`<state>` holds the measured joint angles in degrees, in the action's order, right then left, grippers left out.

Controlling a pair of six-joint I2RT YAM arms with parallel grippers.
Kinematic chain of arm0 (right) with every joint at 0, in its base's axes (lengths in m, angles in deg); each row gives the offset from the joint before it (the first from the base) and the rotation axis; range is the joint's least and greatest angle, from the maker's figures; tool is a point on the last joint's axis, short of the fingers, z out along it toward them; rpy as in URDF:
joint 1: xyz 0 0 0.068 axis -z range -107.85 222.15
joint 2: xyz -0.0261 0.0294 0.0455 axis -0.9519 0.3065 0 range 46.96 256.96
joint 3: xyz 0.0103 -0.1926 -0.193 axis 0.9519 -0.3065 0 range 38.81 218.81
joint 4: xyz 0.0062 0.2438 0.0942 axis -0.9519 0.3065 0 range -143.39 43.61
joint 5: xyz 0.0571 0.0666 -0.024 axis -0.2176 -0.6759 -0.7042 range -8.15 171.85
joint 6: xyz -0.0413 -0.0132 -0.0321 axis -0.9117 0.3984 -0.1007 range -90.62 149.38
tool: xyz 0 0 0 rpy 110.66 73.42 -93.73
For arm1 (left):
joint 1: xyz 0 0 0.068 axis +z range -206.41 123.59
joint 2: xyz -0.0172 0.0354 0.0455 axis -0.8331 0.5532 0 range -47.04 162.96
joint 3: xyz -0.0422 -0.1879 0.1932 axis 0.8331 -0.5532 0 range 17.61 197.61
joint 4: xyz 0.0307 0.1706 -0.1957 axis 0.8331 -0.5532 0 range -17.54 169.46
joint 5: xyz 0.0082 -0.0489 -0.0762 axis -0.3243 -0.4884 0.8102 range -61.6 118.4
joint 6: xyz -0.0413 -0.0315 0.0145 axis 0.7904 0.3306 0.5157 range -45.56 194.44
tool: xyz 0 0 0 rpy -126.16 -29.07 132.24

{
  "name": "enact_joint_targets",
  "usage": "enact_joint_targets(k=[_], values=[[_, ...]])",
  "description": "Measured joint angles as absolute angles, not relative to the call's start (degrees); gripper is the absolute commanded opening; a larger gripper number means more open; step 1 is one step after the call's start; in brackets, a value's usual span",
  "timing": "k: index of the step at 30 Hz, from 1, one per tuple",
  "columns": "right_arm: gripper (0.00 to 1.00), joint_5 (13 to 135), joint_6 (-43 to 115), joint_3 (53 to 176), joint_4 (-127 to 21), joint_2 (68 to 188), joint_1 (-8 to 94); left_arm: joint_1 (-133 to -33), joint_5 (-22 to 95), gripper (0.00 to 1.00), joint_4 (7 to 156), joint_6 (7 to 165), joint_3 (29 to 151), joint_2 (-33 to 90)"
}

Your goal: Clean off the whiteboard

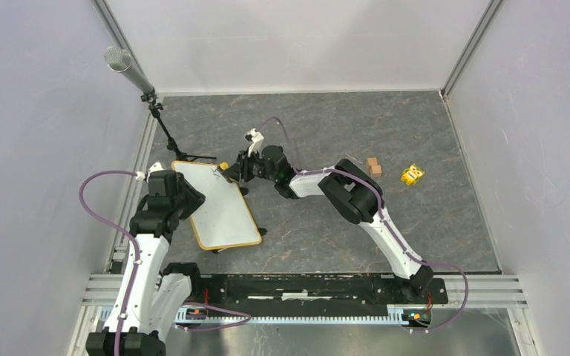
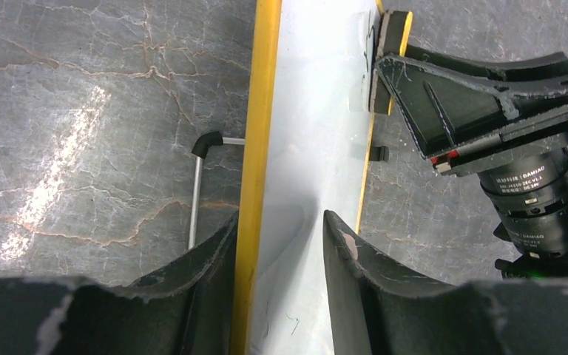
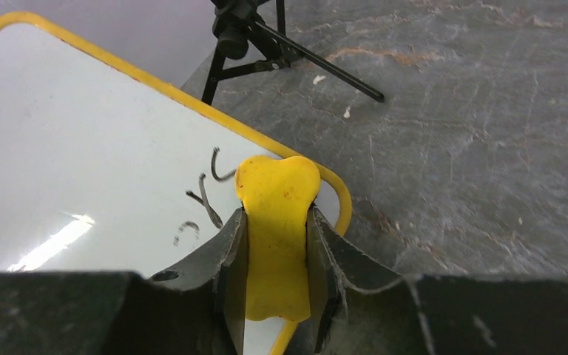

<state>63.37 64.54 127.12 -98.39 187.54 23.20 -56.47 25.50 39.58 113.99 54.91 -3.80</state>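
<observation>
The whiteboard [image 1: 223, 211], white with a yellow frame, lies tilted on the table at the left. My left gripper [image 1: 193, 199] is shut on its left long edge; in the left wrist view the fingers [image 2: 347, 259] clamp the yellow frame and the white face of the whiteboard [image 2: 310, 148]. My right gripper [image 1: 231, 172] is shut on a yellow eraser [image 3: 277, 214] and presses it on the board's far right corner. A few black marker strokes [image 3: 207, 196] remain just left of the eraser on the whiteboard [image 3: 81, 163]. The eraser [image 2: 388, 59] also shows in the left wrist view.
A microphone [image 1: 119, 59] on a small black tripod [image 1: 169, 137] stands just behind the board. Two small wooden blocks [image 1: 374, 166] and a yellow toy [image 1: 413, 174] lie to the right. A metal leg [image 2: 196, 192] sticks out under the board.
</observation>
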Motion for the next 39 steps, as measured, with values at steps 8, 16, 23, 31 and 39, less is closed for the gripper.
enact_joint_targets(k=[8, 16, 23, 31, 39], values=[[0.25, 63.46, 63.73, 141.0, -91.37, 191.36, 20.82, -56.45, 25.85, 0.02, 40.57, 113.49, 54.91, -3.93], [0.25, 64.55, 65.22, 140.45, -94.54, 191.45, 19.53, -56.49, 26.75, 0.02, 40.17, 113.51, 54.56, -3.99], [0.26, 65.64, 68.52, 131.58, -97.05, 190.46, 23.25, -56.49, 26.92, 0.02, 40.33, 113.49, 54.54, -4.23], [0.26, 65.31, 68.3, 137.09, -91.92, 192.08, 23.27, -56.53, 26.92, 0.02, 41.94, 113.47, 54.32, -4.34], [0.26, 65.23, 66.75, 153.37, -87.81, 199.69, 20.12, -57.87, 26.51, 0.02, 45.44, 113.68, 53.75, -4.63]])
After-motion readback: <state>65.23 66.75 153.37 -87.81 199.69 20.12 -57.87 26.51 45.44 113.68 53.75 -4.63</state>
